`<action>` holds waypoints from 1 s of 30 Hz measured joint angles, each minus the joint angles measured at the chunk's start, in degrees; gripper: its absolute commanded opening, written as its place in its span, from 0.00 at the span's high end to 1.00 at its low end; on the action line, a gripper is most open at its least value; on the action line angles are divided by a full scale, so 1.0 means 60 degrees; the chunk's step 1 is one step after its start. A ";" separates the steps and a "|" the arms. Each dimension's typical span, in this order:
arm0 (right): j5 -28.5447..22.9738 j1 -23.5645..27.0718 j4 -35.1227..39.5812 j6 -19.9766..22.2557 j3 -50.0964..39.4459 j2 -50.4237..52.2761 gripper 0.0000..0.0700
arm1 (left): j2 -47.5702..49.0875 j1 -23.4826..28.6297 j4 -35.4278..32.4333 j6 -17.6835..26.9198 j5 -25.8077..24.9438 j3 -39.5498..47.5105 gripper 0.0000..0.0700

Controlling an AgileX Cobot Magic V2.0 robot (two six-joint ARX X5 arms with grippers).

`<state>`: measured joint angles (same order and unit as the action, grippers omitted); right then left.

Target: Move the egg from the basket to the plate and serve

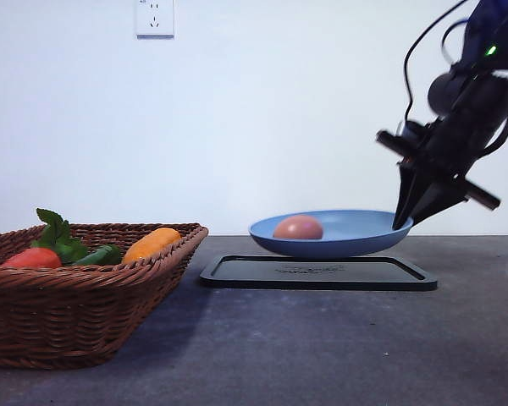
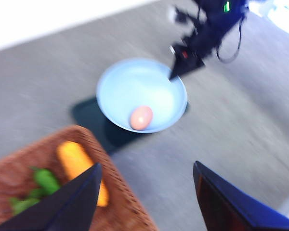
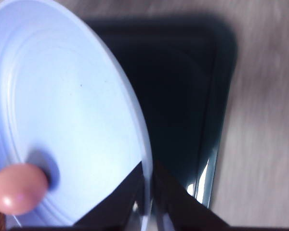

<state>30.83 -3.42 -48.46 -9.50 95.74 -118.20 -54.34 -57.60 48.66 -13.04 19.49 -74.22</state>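
My right gripper [image 1: 404, 222] pinching plate [image 1: 356, 230] rim, plate raised above black tray [image 1: 317, 272], egg [image 1: 298, 227] inside, left gripper [image 2: 144, 192] wide.

Black arm [image 1: 457, 127], dark cables, green light

From my right wrist camera I see the right gripper [image 3: 147, 204] pinching the rim of the light-blue plate [image 3: 82, 110], one finger on each face; the egg [image 3: 18, 188] lies in the plate, over the black tray [image 3: 192, 91]
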 measured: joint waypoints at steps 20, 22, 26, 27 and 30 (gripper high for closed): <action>-0.0720 0.0002 -0.0793 -0.0101 0.1567 -0.1416 0.68 | 0.0191 0.0000 0.0004 -0.0004 0.0305 0.0000 0.47; -0.0680 0.0041 -0.0934 -0.0095 0.1659 -0.1419 0.68 | 0.0191 0.0000 0.0001 -0.0004 0.0305 0.0000 0.47; -0.0661 0.0174 -0.1897 -0.0016 0.2344 -0.1423 0.68 | 0.0190 0.0000 -0.0074 0.0000 0.0425 0.0000 0.48; -0.0659 0.0226 -0.2206 0.0036 0.2591 -0.1416 0.68 | 0.0188 0.0000 -0.0125 0.0005 0.0531 0.0000 0.48; -0.0667 0.0448 -0.2998 0.0212 0.3120 -0.1141 0.72 | 0.0178 0.0010 -0.0309 0.0098 0.0787 0.0000 0.55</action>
<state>26.82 -0.73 -66.44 -8.23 114.46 -125.04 -53.27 -57.54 46.81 -12.45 24.21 -74.22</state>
